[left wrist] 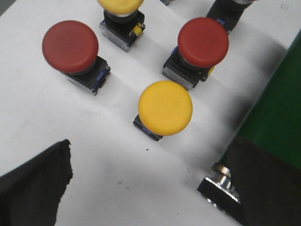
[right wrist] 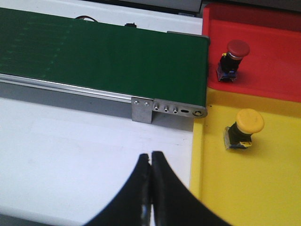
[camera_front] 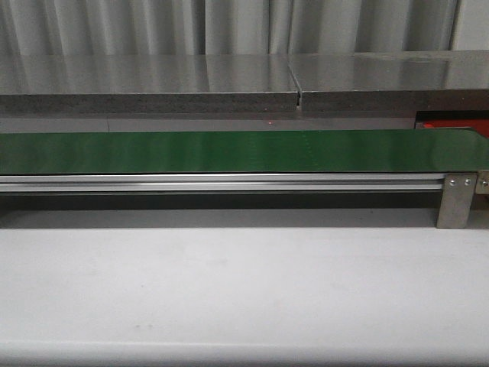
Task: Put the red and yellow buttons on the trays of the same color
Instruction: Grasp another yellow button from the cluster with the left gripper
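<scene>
On my left wrist feed I saw a yellow button (left wrist: pixel 165 107) standing on the white desk (left wrist: pixel 33 117), its domed cap glossy and round over a small dark base with a blue edge. Two red buttons stood near it, one (left wrist: pixel 70 46) off to one side and another (left wrist: pixel 203 42) just beside the yellow one, each a matte red mushroom cap on a dark and metal block. A second yellow button (left wrist: pixel 120 4) was cut off at the frame edge, so I saw only part of its cap. The left tool (left wrist: pixel 155 188) stood wide open and empty, with its dark fingers (left wrist: pixel 33 183) at the two lower corners. A metal-collared part (left wrist: pixel 218 181) near one finger was half hidden, and I could not tell what it was.

On my right wrist feed the right tool (right wrist: pixel 151 188) had its two fingers pressed together with nothing between them, above the desk. Beyond the end of the green conveyor belt (right wrist: pixel 94 52) lay a red tray (right wrist: pixel 273 61) with a red button (right wrist: pixel 232 57) in it, and touching it a yellow tray (right wrist: pixel 263 188) with a yellow button (right wrist: pixel 244 129) in it, tilted on its base.

The front feed showed only the belt (camera_front: pixel 229 151), the bare desk (camera_front: pixel 244 290) and a sliver of the red tray (camera_front: pixel 458 127) at the right edge; neither tool appeared there.
</scene>
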You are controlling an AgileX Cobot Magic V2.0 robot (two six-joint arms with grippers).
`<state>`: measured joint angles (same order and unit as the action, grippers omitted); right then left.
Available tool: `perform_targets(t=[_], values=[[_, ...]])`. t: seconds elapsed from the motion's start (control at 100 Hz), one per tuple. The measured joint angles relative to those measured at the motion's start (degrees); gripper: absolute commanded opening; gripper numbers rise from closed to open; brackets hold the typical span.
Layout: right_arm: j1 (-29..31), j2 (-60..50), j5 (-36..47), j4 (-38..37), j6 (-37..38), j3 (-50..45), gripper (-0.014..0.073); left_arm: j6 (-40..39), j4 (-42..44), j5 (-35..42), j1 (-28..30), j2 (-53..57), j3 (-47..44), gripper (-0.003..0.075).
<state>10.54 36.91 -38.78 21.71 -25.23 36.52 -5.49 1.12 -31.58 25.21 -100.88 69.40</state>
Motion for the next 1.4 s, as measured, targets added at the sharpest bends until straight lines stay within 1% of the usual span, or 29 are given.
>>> perform_targets(t=[0.4, 0.64, 0.74, 0.79, 0.86, 1.12, 1.27, 1.4], values=[[0.0, 0.0, 0.0, 0.0, 0.0, 0.0, -0.0117, 1.4, 0.0, -0.2, 0.0, -8.9, 7.9, 0.0627], [0.0, 0.0, 0.0, 0.0, 0.0, 0.0, -0.0117, 1.4, -0.5, -0.6, 0.0, -11.5, 8.8, 0.0627], [0.0, 0.0, 0.0, 0.0, 0.0, 0.0, -0.0117, 1.4, -0.7, -0.6, 0.0, -11.8, 8.8, 0.0604], [0.0, 0.0, 0.0, 0.0, 0.0, 0.0, -0.0117, 1.4, -1.1, -0.6, 0.0, -11.9, 8.8, 0.0579], [0.0, 0.0, 0.0, 0.0, 0.0, 0.0, -0.0117, 1.4, -1.4, -0.6, 0.0, -11.9, 8.8, 0.0523], [0.0, 0.0, 0.0, 0.0, 0.0, 0.0, -0.0117, 1.4, -1.7, -1.0, 0.0, -11.9, 8.8, 0.0227], [0.0, 0.0, 0.0, 0.0, 0.0, 0.0, -0.0117, 1.4, -2.0, -1.1, 0.0, -11.9, 8.8, 0.0071], [0.0, 0.0, 0.0, 0.0, 0.0, 0.0, -0.0117, 1.4, -2.6, -1.4, 0.0, -11.9, 8.8, -0.0015]])
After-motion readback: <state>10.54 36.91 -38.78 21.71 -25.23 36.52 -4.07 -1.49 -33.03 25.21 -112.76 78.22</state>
